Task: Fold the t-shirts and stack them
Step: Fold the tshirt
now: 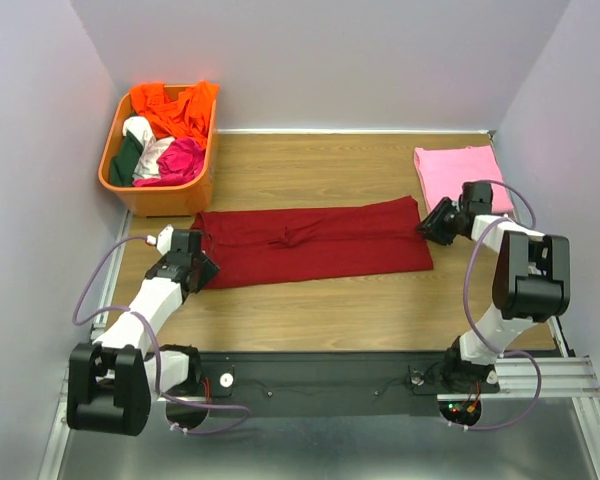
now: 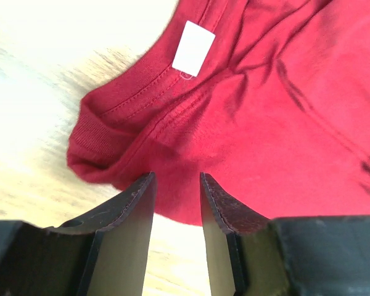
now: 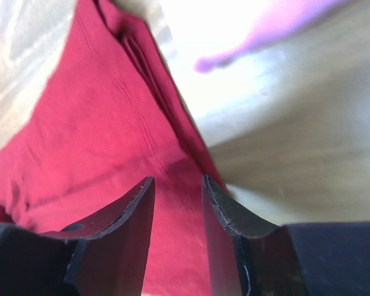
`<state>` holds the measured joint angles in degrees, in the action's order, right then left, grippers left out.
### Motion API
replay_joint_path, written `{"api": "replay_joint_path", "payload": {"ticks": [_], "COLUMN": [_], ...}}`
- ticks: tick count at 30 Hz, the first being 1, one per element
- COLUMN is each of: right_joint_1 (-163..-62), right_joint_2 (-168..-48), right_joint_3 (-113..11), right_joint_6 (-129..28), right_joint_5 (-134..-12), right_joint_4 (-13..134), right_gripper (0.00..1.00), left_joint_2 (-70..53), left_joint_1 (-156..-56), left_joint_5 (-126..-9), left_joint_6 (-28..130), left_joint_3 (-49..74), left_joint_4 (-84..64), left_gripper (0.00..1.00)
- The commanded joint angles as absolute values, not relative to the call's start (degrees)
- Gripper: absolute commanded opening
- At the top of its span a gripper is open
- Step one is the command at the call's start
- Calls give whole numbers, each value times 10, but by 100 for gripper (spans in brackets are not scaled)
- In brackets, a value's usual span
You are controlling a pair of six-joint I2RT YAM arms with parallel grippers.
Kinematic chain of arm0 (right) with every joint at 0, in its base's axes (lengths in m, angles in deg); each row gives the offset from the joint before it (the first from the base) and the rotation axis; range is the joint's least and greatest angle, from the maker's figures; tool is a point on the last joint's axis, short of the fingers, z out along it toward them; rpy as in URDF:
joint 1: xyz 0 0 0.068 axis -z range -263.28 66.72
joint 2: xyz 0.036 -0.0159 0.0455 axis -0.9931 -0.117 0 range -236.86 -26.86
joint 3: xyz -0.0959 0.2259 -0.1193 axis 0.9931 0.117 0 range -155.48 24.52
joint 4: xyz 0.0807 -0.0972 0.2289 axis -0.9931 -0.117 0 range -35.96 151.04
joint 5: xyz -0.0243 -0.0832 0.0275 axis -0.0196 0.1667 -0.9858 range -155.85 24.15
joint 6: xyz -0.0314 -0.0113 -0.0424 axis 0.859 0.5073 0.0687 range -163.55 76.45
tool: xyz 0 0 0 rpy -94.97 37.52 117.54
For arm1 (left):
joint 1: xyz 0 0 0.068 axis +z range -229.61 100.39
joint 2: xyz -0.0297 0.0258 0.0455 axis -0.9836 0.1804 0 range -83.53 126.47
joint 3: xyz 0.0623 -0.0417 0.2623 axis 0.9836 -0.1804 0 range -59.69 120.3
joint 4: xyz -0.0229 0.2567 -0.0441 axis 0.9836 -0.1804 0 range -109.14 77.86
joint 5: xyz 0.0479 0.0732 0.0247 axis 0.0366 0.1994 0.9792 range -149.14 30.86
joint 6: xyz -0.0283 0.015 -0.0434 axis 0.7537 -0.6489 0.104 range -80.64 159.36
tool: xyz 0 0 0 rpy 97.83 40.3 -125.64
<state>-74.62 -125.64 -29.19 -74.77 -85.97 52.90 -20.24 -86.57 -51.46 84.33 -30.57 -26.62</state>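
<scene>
The maroon t-shirt (image 1: 315, 243) lies folded into a long strip across the middle of the table. My left gripper (image 1: 204, 262) is open at its left end, just short of the collar edge (image 2: 172, 117); the white neck label (image 2: 193, 48) shows there. My right gripper (image 1: 432, 226) is open over the strip's right end, with the hem (image 3: 111, 135) between and below the jaws. Neither holds cloth. The pink t-shirt (image 1: 460, 173) lies folded at the back right; it shows as a pink blur in the right wrist view (image 3: 277, 28).
An orange plastic basket (image 1: 170, 192) with several crumpled garments stands at the back left, touching the maroon strip's far left corner. Walls close in the table on three sides. The arm bases sit on a black rail (image 1: 330, 380) at the near edge.
</scene>
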Motion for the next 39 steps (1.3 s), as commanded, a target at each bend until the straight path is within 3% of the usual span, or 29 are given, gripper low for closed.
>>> {"api": "replay_joint_path", "payload": {"ticks": [1,12,23,27,29,31,35,39], "right_joint_1": [-738,-737,-713,-718,-742,-782,-942,-989], "right_joint_2": [-1195,-1118,-1108,-1049,-1047,-1078,-1154,-1221], "right_joint_3": [-277,-198,-130,-176,-216,-256,-378,-444], "right_joint_6": [-745,-782,-808,-765,-745,-729,-669,-629], "right_joint_5": [-857,-899,-826,-803,-814,-811,-719,-690], "right_joint_4": [513,478,457,415,409,396,366,362], "right_gripper": [43,43,40,45,53,53,53,52], "left_joint_2": [-239,-191,-238,-262,-268,-265,-212,-138], "left_joint_1": [-861,-848,-785,-783,-788,-794,-918,-987], "left_joint_5": [-470,-508,-513,-525,-548,-554,-491,-439], "left_joint_6": [867,935,961,919,882,880,877,874], "left_joint_3": [-268,-321,-345,-313,-294,-274,-194,-124], "left_joint_4": [-316,-279,-305,-312,-288,-288,-298,-322], "left_gripper": [45,42,38,44,52,54,59,60]}}
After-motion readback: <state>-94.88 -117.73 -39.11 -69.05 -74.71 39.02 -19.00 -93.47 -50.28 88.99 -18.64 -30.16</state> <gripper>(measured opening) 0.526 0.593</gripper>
